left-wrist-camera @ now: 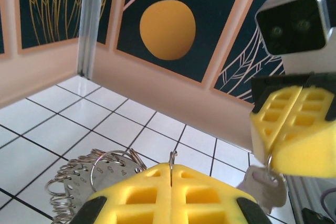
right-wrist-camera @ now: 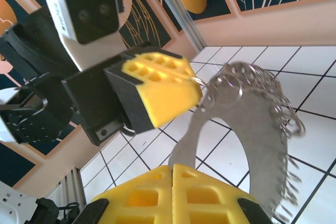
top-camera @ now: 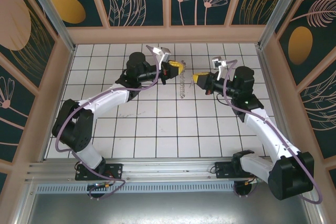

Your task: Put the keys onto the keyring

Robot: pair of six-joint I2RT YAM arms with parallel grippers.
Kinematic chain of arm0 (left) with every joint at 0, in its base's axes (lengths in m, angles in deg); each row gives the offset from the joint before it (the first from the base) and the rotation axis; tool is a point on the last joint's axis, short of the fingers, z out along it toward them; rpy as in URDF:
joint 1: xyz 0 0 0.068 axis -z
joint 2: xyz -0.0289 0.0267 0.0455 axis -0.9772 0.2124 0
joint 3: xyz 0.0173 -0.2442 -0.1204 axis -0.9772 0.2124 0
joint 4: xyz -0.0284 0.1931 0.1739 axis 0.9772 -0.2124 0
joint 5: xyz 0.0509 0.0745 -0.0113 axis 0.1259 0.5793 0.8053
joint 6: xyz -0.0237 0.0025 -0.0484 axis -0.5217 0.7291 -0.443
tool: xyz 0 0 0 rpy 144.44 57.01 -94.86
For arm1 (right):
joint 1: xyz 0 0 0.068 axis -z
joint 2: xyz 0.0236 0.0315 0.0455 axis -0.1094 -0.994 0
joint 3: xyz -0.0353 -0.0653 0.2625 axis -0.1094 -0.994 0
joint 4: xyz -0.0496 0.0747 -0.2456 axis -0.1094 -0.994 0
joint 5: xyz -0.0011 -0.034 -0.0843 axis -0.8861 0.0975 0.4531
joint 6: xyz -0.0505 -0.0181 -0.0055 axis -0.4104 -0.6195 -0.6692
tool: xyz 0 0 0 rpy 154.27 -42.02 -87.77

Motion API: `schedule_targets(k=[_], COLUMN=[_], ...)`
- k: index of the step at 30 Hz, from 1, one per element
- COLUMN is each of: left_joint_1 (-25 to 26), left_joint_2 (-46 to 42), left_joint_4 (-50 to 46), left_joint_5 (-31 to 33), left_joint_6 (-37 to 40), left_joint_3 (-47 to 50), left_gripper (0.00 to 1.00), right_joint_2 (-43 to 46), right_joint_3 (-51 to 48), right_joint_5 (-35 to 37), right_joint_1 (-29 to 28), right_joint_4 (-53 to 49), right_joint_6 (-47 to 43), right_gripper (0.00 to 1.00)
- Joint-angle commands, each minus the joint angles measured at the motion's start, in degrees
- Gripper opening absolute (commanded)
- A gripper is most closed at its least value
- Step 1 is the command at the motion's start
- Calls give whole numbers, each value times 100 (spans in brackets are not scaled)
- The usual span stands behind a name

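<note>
White tiled counter (top-camera: 157,129), beneath curved grey metal keyring (right-wrist-camera: 257,114) strung with split rings. Yellow-padded left end effector (top-camera: 177,68), left of keyring, clenched on one ring. Yellow-padded right end effector (left-wrist-camera: 281,129), right of keyring, grasping small pale metal key (left-wrist-camera: 262,186), hanging just beside keyring.

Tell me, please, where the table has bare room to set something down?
The widest bare patch of table is the near tiles between the left arm and right arm. The far-left corner tiles are also free. Crowded: far centre, where the left tool, shut on the keyring, meets the right tool, shut on the key.
</note>
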Motion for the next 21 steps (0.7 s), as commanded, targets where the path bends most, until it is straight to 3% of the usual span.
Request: schedule_targets(k=[1,13,21], left_joint_1=[10,73,229], left_joint_2=[-202,-121,-379], left_joint_4=[211,45,-180], left_joint_5=[72,-523,-21], left_joint_6=[184,382,1177], left_joint_3=[37,-123,35], left_gripper=[0,0,0], right_joint_2=[-37,-381,-328], right_joint_3=[-79,236,272], right_joint_5=[90,-40,-26], right_joint_1=[-31,-37,-40], right_joint_4=[326,611,515], right_joint_6=[-189,-310,-420], right_gripper=[0,0,0])
